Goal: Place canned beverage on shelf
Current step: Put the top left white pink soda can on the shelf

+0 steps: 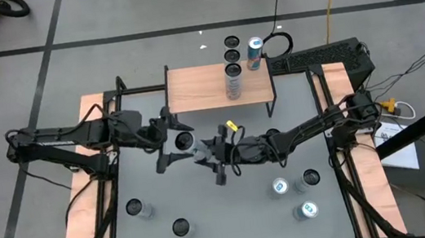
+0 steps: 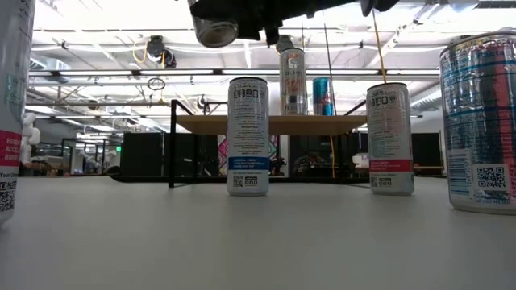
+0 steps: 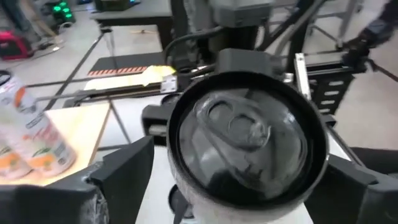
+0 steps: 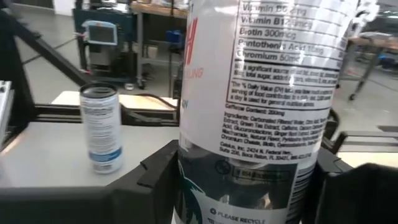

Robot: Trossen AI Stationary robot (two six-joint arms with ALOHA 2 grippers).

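can [image 1: 185, 141]: was aloft over table centre, at 6 o'clock from shelf [image 1: 200, 88] | right gripper [image 4: 245, 186]: clamped on its body, kept upright for placing | left gripper [image 3: 239, 180]: spread wide around it, not gripping; probably a handover

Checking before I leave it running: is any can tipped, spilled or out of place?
Nothing toppled or spilled. The one can off the table is in the right gripper, with the left gripper open around its top.
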